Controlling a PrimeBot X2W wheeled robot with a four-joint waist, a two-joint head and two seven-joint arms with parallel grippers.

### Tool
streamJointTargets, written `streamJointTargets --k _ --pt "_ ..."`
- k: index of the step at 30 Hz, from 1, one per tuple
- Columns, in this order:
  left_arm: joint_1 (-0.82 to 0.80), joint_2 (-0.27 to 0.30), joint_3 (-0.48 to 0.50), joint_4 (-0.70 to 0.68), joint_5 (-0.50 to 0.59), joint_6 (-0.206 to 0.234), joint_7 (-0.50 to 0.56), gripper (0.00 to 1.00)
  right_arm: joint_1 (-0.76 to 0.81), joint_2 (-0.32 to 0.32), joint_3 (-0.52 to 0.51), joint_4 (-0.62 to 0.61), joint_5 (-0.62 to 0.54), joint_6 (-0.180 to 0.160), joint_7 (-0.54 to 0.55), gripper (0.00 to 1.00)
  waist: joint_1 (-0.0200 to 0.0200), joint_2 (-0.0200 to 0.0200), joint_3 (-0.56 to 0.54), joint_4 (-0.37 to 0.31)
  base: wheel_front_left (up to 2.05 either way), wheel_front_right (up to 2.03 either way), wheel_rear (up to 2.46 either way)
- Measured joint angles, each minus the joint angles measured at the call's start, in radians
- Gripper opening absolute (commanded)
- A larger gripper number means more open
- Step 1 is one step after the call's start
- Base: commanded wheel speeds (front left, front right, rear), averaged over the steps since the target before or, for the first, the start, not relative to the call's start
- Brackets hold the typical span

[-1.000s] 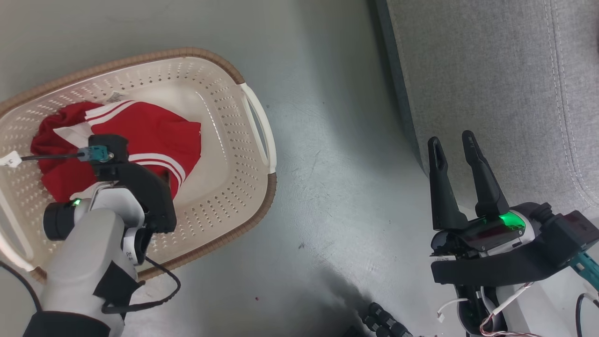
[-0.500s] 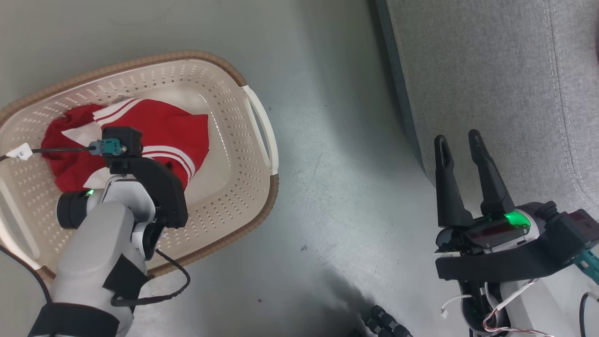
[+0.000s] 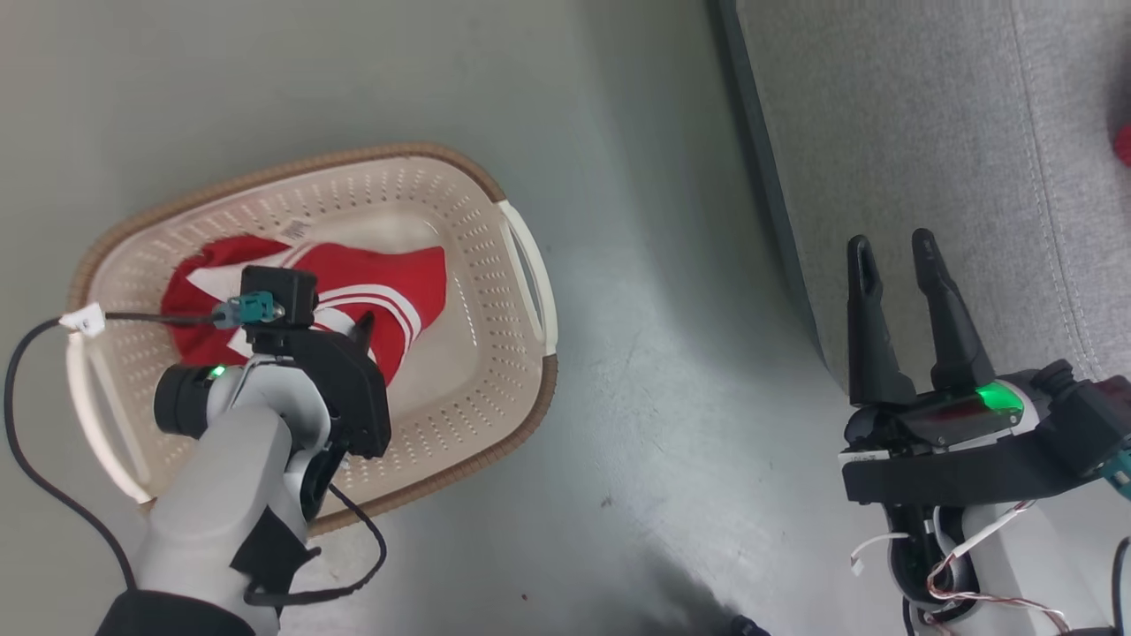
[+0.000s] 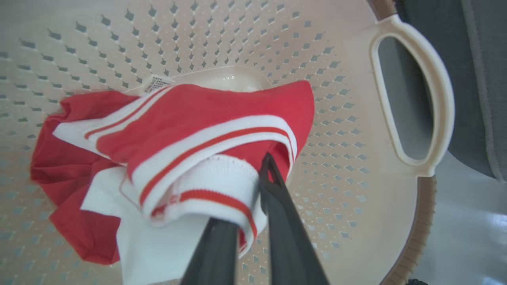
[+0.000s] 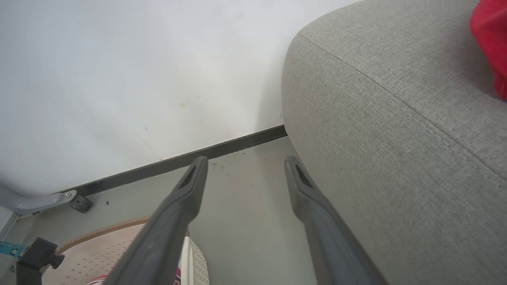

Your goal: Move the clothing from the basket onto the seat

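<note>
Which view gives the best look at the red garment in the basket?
The left wrist view: the clothing shows nearly whole in the basket, its striped cuff pinched in the left claw. The head view shows it partly behind the left arm; the right wrist view catches a red sliver at its bottom edge.

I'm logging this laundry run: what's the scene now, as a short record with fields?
Basket: oval cream perforated plastic laundry basket, on the grey floor
Clothing: red fabric garment with white striped trim, inside the basket
Seat: large grey woven-fabric sofa, some red cloth on it
Left gripper: jaws shut on the garment's white trim
Right gripper: jaws open, empty, near the sofa
</note>
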Motion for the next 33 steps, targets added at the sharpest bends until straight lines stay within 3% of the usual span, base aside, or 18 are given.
streamJointTargets --k 11,21,33 --pt "0.064 -0.008 -0.051 -0.081 0.001 -0.01 -0.143 0.0 -0.015 -0.041 -0.035 0.044 -0.006 0.002 0.0 1.0 -0.0001 0.0 -0.136 0.052 0.0 0.0 0.0" --pt "0.145 -0.005 -0.155 -0.225 -0.005 -0.01 -0.247 0.0 -0.015 -0.074 -0.042 0.08 -0.006 0.005 0.0 1.0 -0.0001 -0.0001 -0.264 0.102 0.0 0.0 0.0" --pt "0.221 0.05 -0.224 -0.459 -0.048 -0.01 -0.309 0.0 0.035 -0.121 -0.02 0.134 0.007 0.005 0.0 1.0 -0.0001 0.0 -0.457 0.177 0.0 0.0 0.0"
